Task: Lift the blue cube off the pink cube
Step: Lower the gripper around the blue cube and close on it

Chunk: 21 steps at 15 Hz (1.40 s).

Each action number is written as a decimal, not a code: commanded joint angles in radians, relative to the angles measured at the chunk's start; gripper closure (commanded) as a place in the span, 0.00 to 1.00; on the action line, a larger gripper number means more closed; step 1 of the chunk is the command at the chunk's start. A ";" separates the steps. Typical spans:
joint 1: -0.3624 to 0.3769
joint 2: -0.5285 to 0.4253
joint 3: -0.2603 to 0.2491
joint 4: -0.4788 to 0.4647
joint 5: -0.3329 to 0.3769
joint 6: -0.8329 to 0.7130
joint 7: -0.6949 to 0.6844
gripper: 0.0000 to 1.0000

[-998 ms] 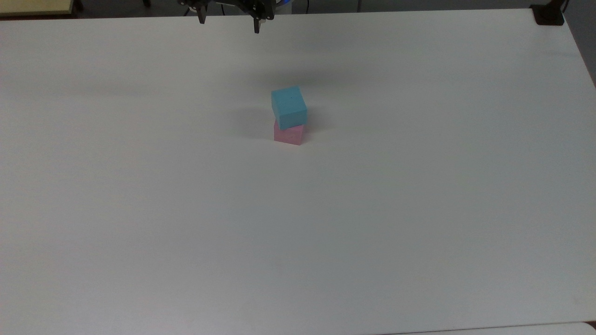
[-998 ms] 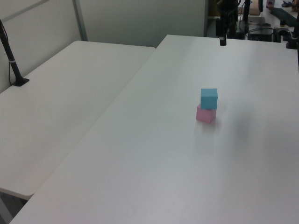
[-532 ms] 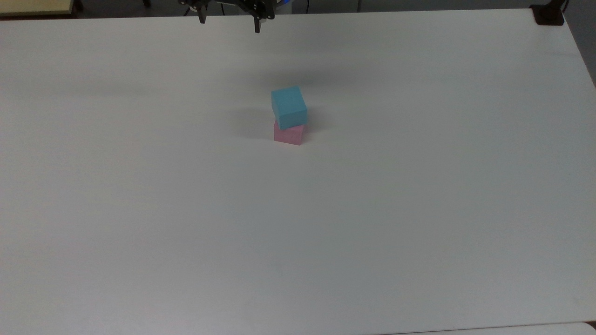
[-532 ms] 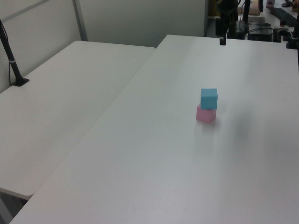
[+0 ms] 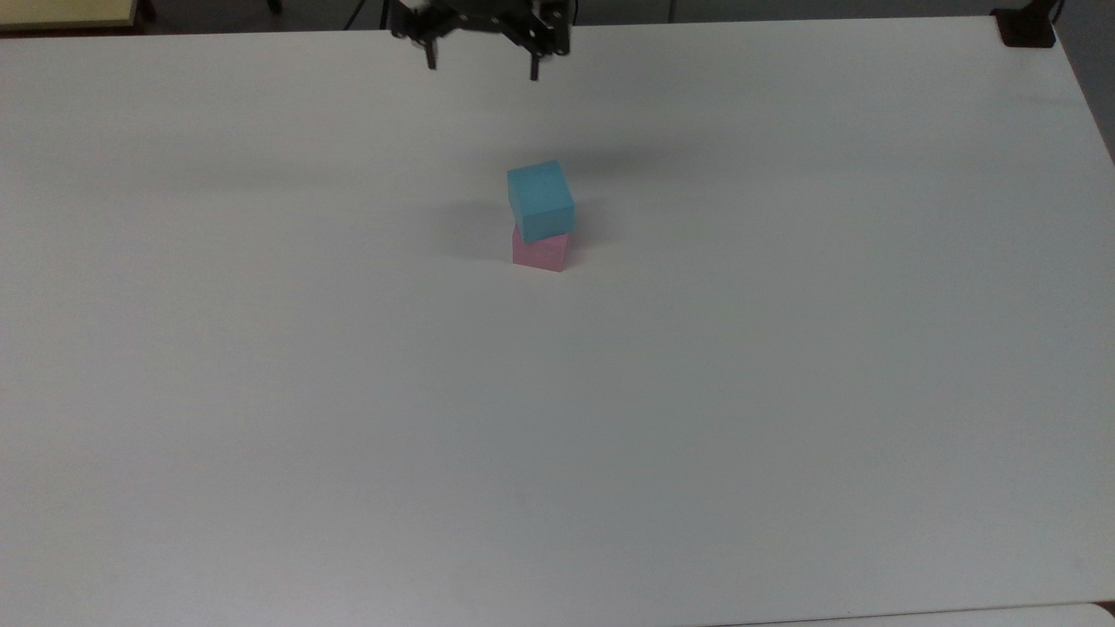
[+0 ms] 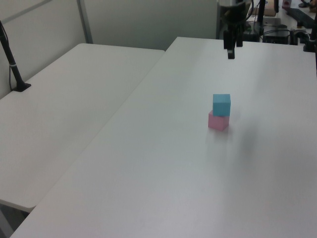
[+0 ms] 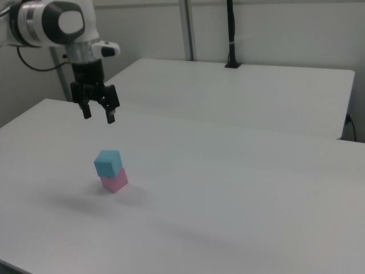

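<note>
The blue cube (image 5: 541, 199) (image 6: 221, 104) (image 7: 108, 162) sits stacked on the pink cube (image 5: 540, 252) (image 6: 218, 121) (image 7: 114, 182) near the middle of the white table (image 5: 557, 392). My gripper (image 5: 482, 70) (image 6: 231, 51) (image 7: 98, 116) hangs open in the air, with nothing between its fingers. In the top view it is above the stack, near the far table edge. In the right view it hovers above and slightly left of the cubes.
A second white table (image 6: 64, 114) (image 7: 239, 91) adjoins this one. A black pole (image 6: 12, 64) (image 7: 230, 34) stands on it. A black mount (image 5: 1026, 26) sits at the top view's upper right corner.
My gripper has moved toward the cubes, shifting right and lower in the top view and coming forward in the left view. The cubes have not moved.
</note>
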 commanded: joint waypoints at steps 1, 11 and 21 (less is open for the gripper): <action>0.098 0.087 -0.054 -0.022 0.024 0.068 -0.022 0.00; 0.117 0.239 -0.053 -0.060 0.024 0.163 -0.192 0.00; 0.123 0.221 -0.069 -0.044 0.030 0.138 -0.177 0.55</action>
